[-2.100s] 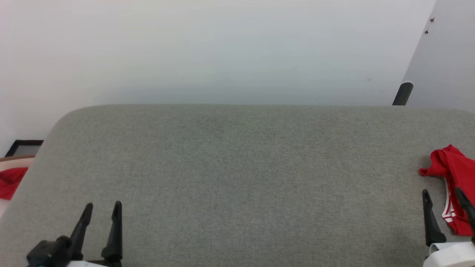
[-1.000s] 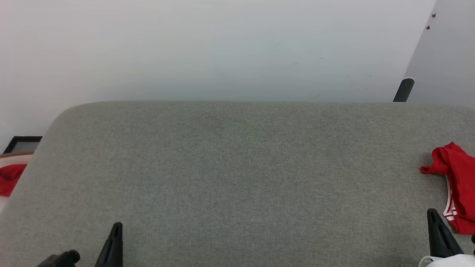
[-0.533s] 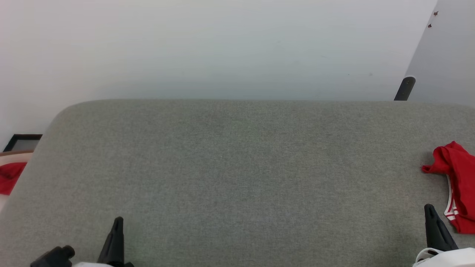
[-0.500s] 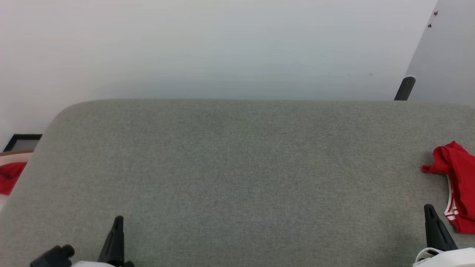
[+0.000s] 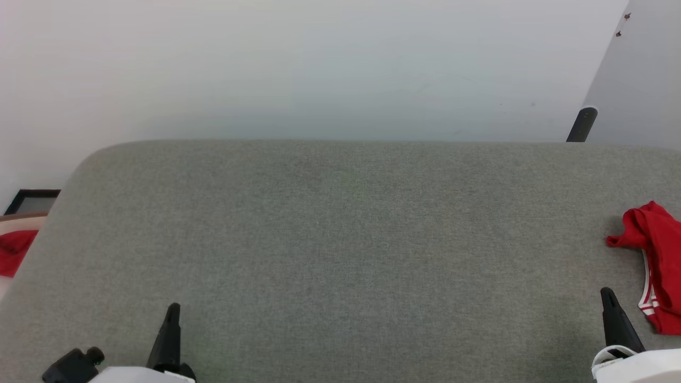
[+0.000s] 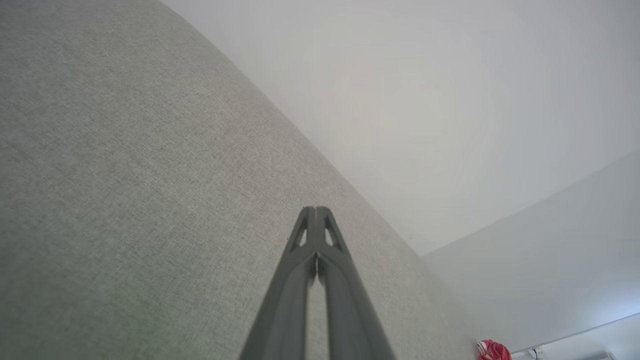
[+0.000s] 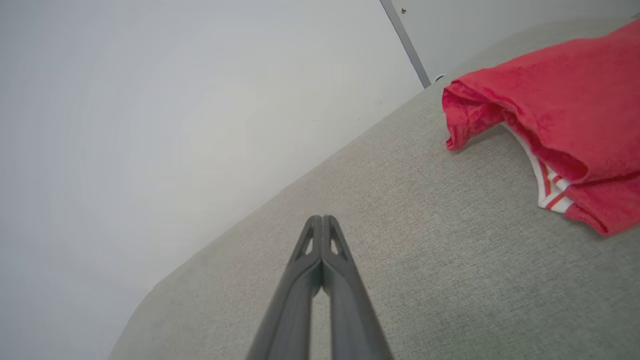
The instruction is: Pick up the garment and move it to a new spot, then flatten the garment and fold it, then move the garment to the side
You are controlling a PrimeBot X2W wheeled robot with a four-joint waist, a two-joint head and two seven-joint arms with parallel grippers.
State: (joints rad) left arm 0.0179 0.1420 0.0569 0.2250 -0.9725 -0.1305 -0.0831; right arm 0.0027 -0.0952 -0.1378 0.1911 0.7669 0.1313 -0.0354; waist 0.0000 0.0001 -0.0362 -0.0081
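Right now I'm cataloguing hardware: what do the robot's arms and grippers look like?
The left gripper and right gripper each have two long dark grey fingers tapering to a point, with small triangular cut-outs near the tips. In the head view they rise from white wrist casings; a thin pale cable loops at the right one, and a black knob sits by the left.

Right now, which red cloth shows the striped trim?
The garment, far right on the grey table, by the right gripper. The red cloth off the left edge looks plain.

Bright even light, soft faint shadows; wrist views bowed at edges.
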